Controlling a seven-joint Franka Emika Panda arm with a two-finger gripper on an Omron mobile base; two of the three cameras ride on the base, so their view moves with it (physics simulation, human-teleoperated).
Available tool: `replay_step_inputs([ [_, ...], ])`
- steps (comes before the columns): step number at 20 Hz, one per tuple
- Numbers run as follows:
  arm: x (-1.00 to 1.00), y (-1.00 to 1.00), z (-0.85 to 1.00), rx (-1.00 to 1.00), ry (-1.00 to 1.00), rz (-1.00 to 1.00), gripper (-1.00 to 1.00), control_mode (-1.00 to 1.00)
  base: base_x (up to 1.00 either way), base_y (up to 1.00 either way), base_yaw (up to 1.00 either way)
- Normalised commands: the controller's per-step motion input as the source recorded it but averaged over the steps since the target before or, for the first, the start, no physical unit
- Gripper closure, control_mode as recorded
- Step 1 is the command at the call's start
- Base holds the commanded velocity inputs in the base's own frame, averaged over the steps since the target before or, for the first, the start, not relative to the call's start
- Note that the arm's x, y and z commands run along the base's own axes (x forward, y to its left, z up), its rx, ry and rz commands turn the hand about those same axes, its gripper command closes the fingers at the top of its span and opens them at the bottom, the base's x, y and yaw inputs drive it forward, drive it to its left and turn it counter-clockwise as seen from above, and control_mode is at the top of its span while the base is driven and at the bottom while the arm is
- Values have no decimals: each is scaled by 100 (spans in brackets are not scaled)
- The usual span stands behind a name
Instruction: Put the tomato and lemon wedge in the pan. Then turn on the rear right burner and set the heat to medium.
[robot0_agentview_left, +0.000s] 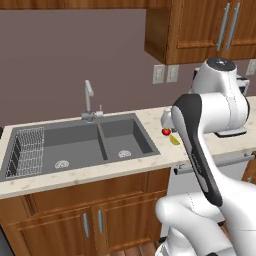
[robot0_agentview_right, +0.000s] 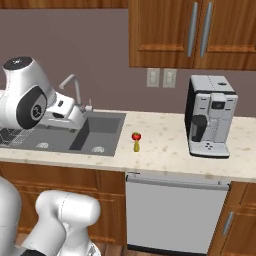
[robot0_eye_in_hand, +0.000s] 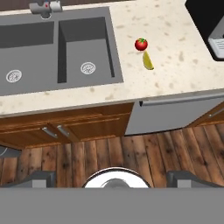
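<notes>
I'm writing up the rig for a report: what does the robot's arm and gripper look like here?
The arm is glossy white with rounded, bulbous link shells, a dark charcoal panel running down one link and dark round joint caps, one ringed in grey. No cables show. The gripper has two small dark grey blocky finger tips.

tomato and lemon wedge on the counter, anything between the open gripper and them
Nothing visible does. In the hand view the tomato and lemon wedge lie side by side on bare counter right of the sink. The coffee machine stands well off to the side. The gripper is open, high above the floor.
</notes>
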Motion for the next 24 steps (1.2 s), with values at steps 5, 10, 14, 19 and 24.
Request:
replay_step_inputs([
  [5, 39, -23, -32, 8, 3, 0, -100, -100, 0, 0, 0],
  [10, 20, -42, -33, 12, 3, 0, -100, -100, 0, 0, 0],
  [14, 25, -18, -40, 3, 0, 6, -100, -100, 0, 0, 0],
  [19, 23, -1, -15, 0, 2, 14, -100, -100, 0, 0, 0],
  [24, 32, -2, -13, -2, 15, 11, -100, -100, 0, 0, 0],
])
